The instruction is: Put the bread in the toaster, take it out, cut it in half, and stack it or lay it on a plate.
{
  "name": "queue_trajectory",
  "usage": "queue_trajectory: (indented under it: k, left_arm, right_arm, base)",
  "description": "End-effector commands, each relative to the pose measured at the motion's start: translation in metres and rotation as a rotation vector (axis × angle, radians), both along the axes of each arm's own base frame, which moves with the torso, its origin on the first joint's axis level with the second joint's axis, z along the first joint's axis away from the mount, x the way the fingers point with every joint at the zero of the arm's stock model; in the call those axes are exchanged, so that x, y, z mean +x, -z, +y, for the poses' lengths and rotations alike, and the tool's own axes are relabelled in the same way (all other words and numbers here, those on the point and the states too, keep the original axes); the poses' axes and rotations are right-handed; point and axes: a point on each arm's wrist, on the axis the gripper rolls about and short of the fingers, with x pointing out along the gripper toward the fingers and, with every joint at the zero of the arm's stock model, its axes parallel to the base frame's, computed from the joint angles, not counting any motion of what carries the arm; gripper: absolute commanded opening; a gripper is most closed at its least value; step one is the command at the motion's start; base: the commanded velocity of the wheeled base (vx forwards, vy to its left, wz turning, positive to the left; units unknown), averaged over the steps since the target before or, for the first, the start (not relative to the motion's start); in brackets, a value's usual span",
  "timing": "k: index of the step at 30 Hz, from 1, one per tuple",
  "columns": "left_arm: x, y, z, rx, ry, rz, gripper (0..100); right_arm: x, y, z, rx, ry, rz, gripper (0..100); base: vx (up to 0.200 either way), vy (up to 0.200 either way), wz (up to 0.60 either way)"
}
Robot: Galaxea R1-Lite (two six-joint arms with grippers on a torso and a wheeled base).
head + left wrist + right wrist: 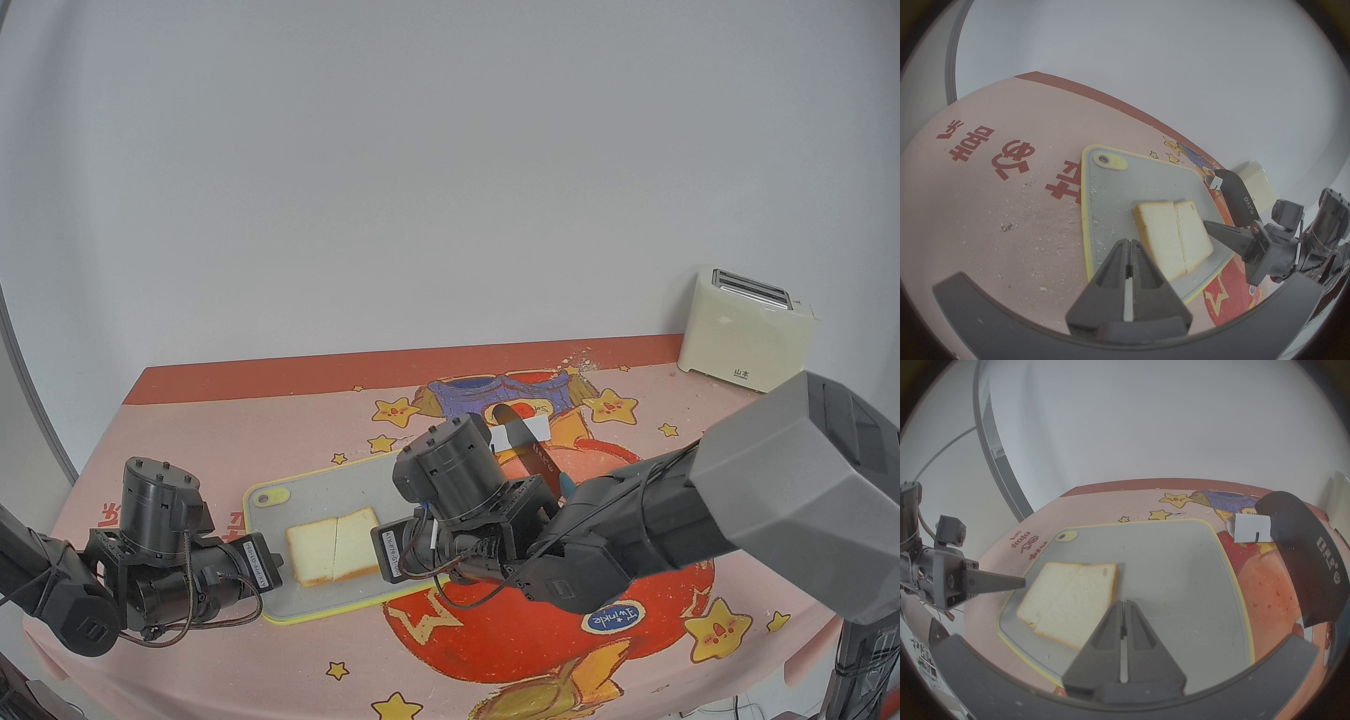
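Bread (333, 551), cut in 2, on board (319, 492). L gripper (1128, 262) & R gripper (1124, 627) pinched closed, empty. Knife (1312, 566) beside board: white print on blade.

- Halved bread (333, 550) sits on the cutting board (361, 483), right between left gripper (270, 565) and right gripper (387, 555).
- Knife (536, 457) just behind the right gripper, toaster (745, 330) well beyond.

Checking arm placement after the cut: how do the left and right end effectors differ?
The left end effector sits at the cutting board's left edge; the right end effector is over its right side, nearer the knife. The left one faces the cut bread from its left, the right one from its right. Both are shut and empty.
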Motion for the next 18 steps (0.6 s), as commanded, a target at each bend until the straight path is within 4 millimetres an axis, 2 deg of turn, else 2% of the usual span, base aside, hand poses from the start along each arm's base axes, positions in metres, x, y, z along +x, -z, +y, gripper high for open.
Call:
queue_trajectory:
  k: [1, 14, 18]
  left_arm:
    - [0.0065, 0.0049, -0.0028, 0.007, -0.001, 0.016, 0]
    - [0.0109, 0.0037, -0.0094, 0.0, 0.017, 0.009, 0]
    - [0.0137, -0.0026, -0.011, -0.012, 0.019, -0.02, 0]
  right_arm:
    - [-0.0025, -0.0004, 0.0022, 0.0, -0.007, 0.001, 0]
    - [-0.0023, 0.0013, 0.0026, -0.004, -0.007, 0.004, 0]
    - [-0.002, 0.0016, 0.0028, -0.004, -0.007, 0.004, 0]
  base:
    - [0.0, 0.0, 0.0]
    - [0.0, 0.0, 0.0]
    - [0.0, 0.0, 0.0]
